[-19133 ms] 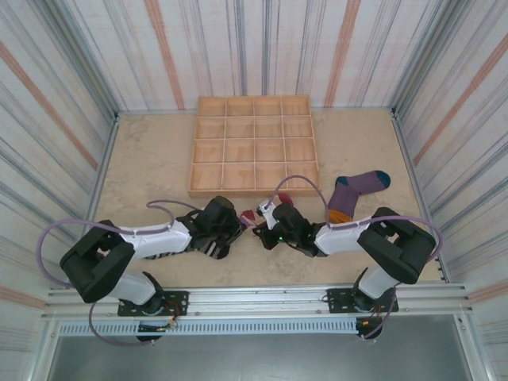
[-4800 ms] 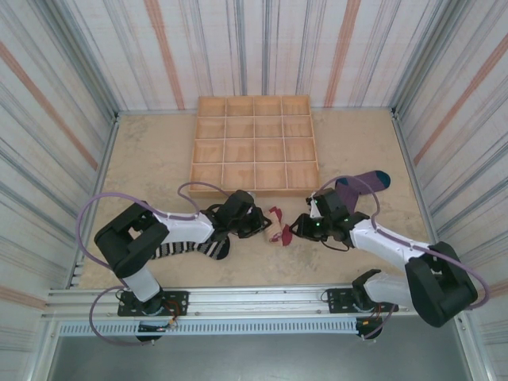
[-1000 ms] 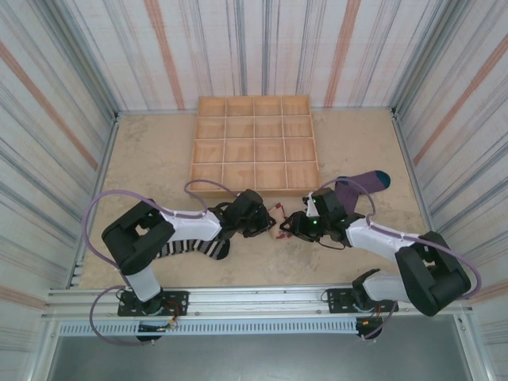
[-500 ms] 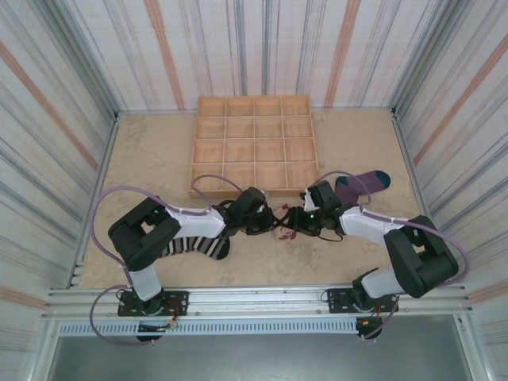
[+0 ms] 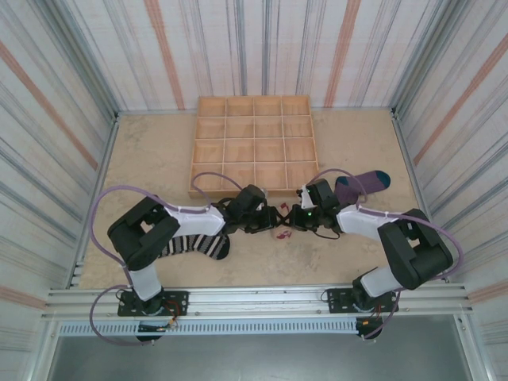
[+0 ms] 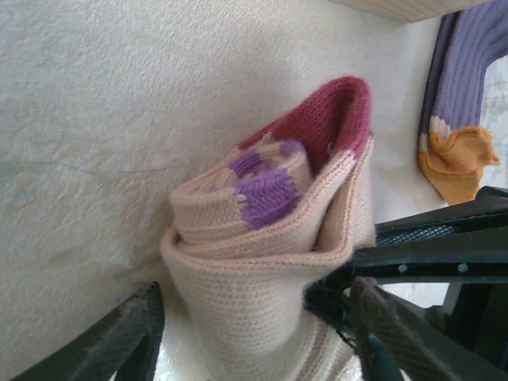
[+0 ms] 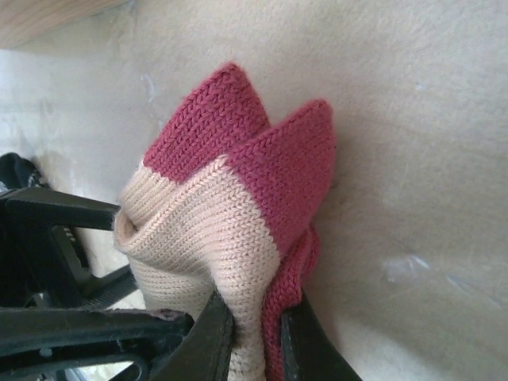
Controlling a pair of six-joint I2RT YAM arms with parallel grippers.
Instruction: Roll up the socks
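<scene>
Right wrist: right tool (image 7: 254,337) pinches tan sock (image 7: 214,214) — left tool (image 6: 258,337) spread; tray (image 5: 254,98) nearby.

Enclosure, evenly lit: three upright walls of white panelling with grey and orange-brown vertical stripes (image 5: 262,48); beige stone-look tabletop (image 5: 151,159); shallow light-wood tray of sixteen square compartments (image 5: 254,117) toward the far wall; silver aluminium rail (image 5: 262,295) along the near edge.
</scene>
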